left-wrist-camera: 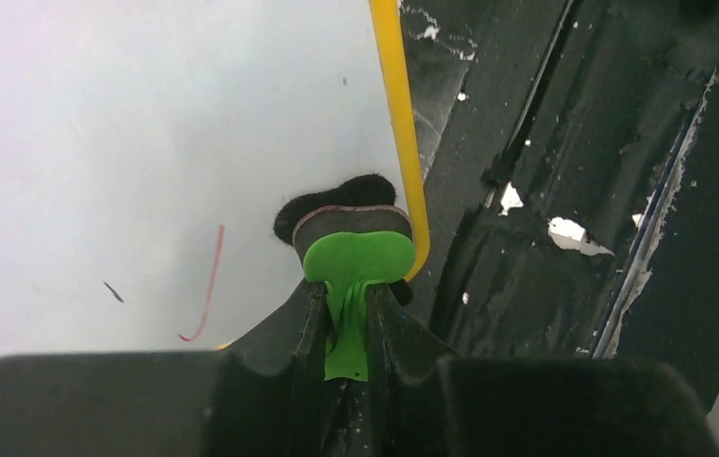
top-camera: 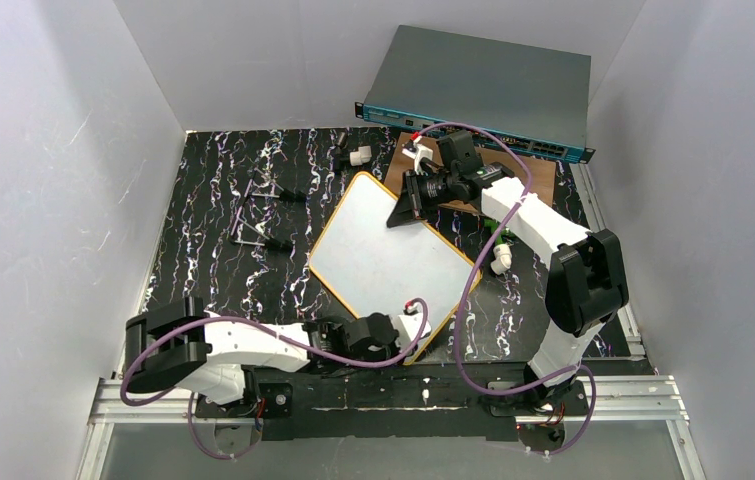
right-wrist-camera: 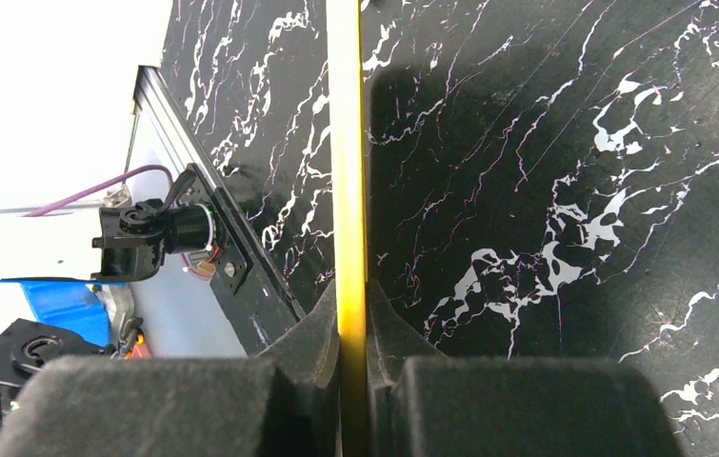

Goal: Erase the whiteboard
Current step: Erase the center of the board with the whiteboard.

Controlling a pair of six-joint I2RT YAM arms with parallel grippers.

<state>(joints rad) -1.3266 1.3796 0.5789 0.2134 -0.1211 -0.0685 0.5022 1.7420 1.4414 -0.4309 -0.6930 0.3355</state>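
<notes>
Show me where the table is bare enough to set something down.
Bare mat runs from the left wall to the wire clips, and again between the whiteboard and the right arm, except for a green and white pipe fitting. The far right corner is crowded: brown board, grey switch box, the arm reaching over them.

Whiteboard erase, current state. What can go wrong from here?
1. The eraser in the left gripper sits right at the whiteboard edge, against its yellow rim. An outward stroke may run it off the board.
2. A red stroke lies off to one side of the pad and could be missed.
3. The right gripper pinches only the thin rim, so wiping pressure might pivot the board or pull it loose.
</notes>
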